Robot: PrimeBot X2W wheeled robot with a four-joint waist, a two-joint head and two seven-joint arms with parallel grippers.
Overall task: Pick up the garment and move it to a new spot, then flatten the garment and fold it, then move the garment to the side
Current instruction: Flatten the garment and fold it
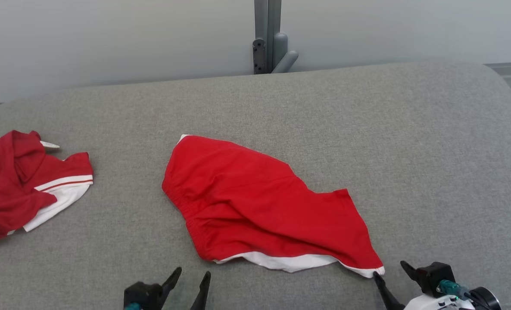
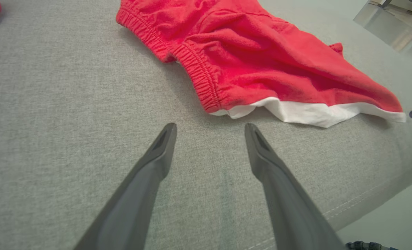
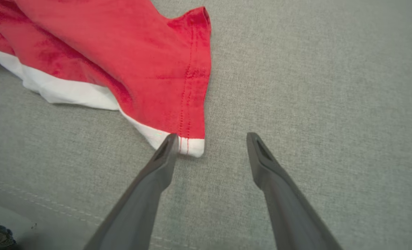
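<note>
Red shorts [image 1: 255,202] lie rumpled mid-frame on the grey table [image 1: 432,142], white hem toward the bottom edge. Left end effector [image 1: 192,275] open, bottom centre-left, near the waistband. Right end effector [image 1: 390,270] open, bottom right, one finger at the hem corner. Second red garment [image 1: 23,185] at the left edge. Wide grey stretch to the right of the shorts.

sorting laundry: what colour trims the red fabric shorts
White trim, clearest in the right wrist view.
</note>
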